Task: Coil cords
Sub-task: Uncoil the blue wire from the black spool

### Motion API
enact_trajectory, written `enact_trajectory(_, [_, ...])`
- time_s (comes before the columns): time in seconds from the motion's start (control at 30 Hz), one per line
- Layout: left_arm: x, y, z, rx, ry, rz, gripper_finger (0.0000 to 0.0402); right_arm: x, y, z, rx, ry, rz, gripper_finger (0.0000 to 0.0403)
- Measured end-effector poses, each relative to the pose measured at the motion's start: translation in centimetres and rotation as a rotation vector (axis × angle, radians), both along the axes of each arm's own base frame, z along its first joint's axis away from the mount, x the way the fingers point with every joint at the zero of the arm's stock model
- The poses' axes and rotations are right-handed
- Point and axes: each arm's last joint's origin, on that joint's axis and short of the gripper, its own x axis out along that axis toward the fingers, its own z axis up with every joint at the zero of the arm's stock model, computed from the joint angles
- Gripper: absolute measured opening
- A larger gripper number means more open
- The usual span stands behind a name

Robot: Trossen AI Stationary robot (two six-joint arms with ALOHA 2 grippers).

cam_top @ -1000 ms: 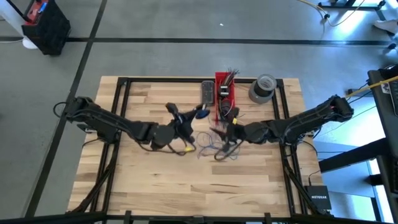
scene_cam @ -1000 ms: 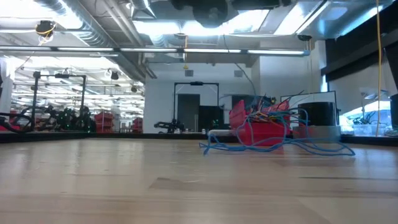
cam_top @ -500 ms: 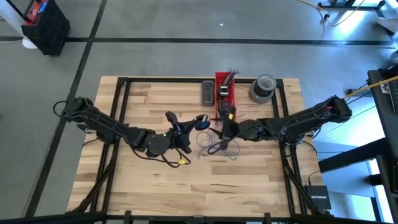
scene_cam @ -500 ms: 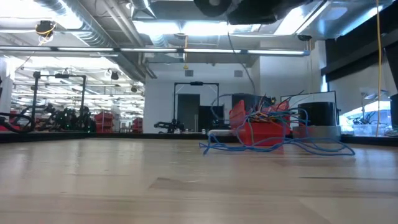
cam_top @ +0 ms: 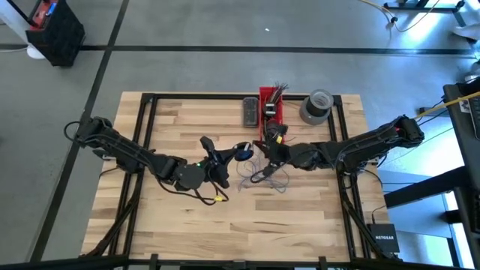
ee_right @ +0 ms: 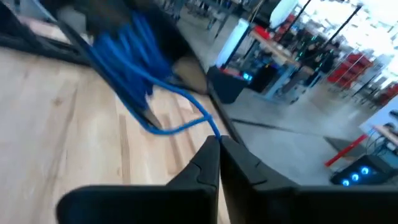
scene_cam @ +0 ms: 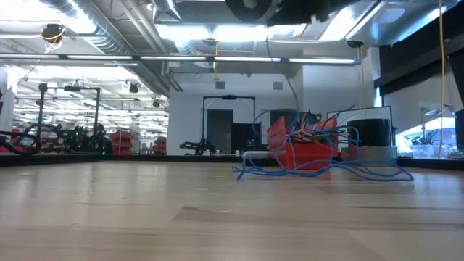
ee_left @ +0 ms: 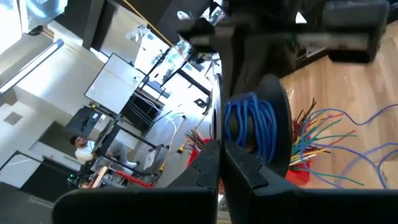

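Observation:
A black spool [ee_left: 281, 134] wound with blue cord [ee_left: 249, 127] hangs above the table's middle [cam_top: 242, 152], and my left gripper [ee_left: 219, 149] is shut on it. From the spool a blue strand [ee_right: 180, 124] runs to my right gripper [ee_right: 219, 142], shut on it just right of the spool [cam_top: 268, 154]. More blue-purple cord lies in loose loops on the table [cam_top: 262, 178] [scene_cam: 319, 170] below both grippers. My left gripper pinches the rim of the spool's thin black flange [ee_left: 216, 127] between its two fingers, coming about level from the table's left. The spool is lifted clear of the table, its axis roughly upright. My right gripper pinches a single blue strand [ee_right: 211, 127] between its fingertips, coming about level from the table's right. The strand runs on in a slack curve to the wound spool [ee_right: 124, 56], clear of the table.
A red bin [cam_top: 271, 112] with multicoloured wire ends [ee_left: 311, 134] stands at the far middle. A dark flat device [cam_top: 250, 111] lies left of it and a grey tape roll [cam_top: 316, 106] right of it. Bare wood lies toward the near edge.
My left gripper has swung a little toward the table's near edge, carrying the spool with it. My right gripper has edged toward the spool, and its fingers, apart before, now stand together on the blue strand. The loops on the table lie as before.

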Motion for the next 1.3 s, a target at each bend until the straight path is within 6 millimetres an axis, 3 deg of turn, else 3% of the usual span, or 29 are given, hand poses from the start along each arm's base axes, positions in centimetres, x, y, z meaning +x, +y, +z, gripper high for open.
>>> enact_trajectory(0.27, [0.3, 1.4, -0.5, -0.035, 0.01, 0.052, 0.0003, -1.5, 2.9, 1.8, -0.098, -0.073, -0.009, 0.0005])
enact_trajectory(0.37, [0.4, 2.2, -0.7, -0.062, 0.005, 0.083, 0.0002, -1.4, 3.8, 2.2, -0.09, -0.117, 0.141, 0.0008])
enact_trajectory(0.5, [0.8, 3.2, -0.5, -0.11, -0.059, 0.116, 0.0004, -0.9, 4.7, 1.5, -0.057, -0.096, 0.406, 0.0004])
enact_trajectory(0.67, [0.9, 2.9, -0.4, -0.153, -0.082, 0.059, 0.0003, 0.0, 4.1, -0.5, -0.074, 0.037, 0.415, 0.0004])
enact_trajectory(0.87, [0.6, 0.9, 0.7, -0.102, -0.128, -0.022, 0.0004, 0.6, 0.7, -3.0, -0.046, 0.243, 0.206, 0.0004])
enact_trajectory(1.07, [-0.2, -1.3, 0.6, -0.006, -0.042, -0.103, 0.0005, -1.1, -1.4, -3.0, -0.139, 0.297, -0.264, 0.0002])
enact_trajectory(1.17, [-0.5, -1.8, 0.2, 0.026, 0.01, -0.107, 0.0005, -2.5, -0.6, -1.5, -0.187, 0.211, -0.4, 0.0002])
enact_trajectory(1.3, [-0.4, -1.0, -0.1, 0.055, 0.05, -0.017, 0.0005, -4.2, 2.1, 1.0, -0.172, 0.058, -0.357, 0.0002])
